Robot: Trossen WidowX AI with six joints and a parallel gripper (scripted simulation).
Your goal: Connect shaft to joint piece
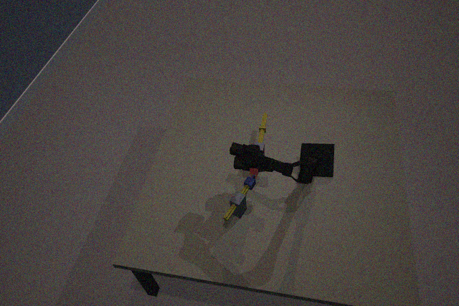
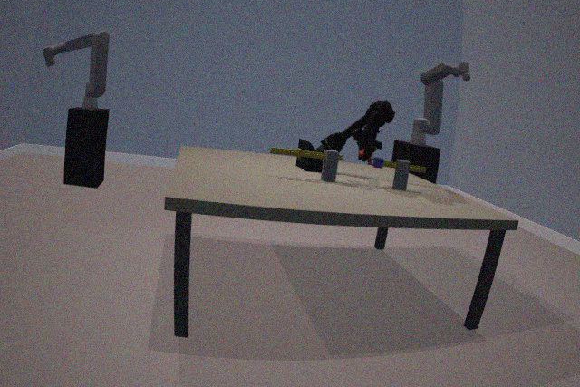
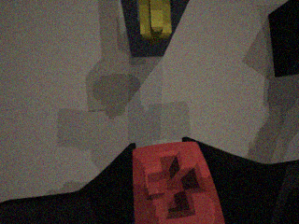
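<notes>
Red Joint Piece Pinched Between the Two Shafts

From the top I see my gripper (image 1: 253, 170) (image 2: 364, 158) (image 3: 159, 145) over the middle of the table (image 1: 207, 110) (image 2: 281, 186), well apart from the table's near edge. The red joint piece (image 1: 253, 172) (image 2: 362, 154) (image 3: 145, 205) sits between the two yellow shafts, just beside a blue hinge part (image 1: 249, 182) (image 2: 377, 162). The fixed shaft (image 1: 230, 212) (image 2: 417, 168) runs slantwise through its block (image 1: 237, 198) (image 2: 401, 175); the sliding shaft (image 1: 264, 121) (image 2: 290, 151) (image 3: 156, 19) has its long axis closer to upright in this view, so the two make an angle. My arm covers part of the gap.

In the exterior view both blocks stand upright on the tabletop, with open room between them and the front edge. The sliding block (image 2: 329, 166) (image 3: 140, 49) carries its shaft level, and my arm (image 2: 355, 130) (image 1: 274, 163) reaches down behind.

Through the wrist camera I have the joint piece pinched between my fingers, one dark finger on each flank. It is matte red, with a cross-shaped opening facing the camera. The sliding shaft's ribbed yellow end lies apart from it, outside the opening.
</notes>
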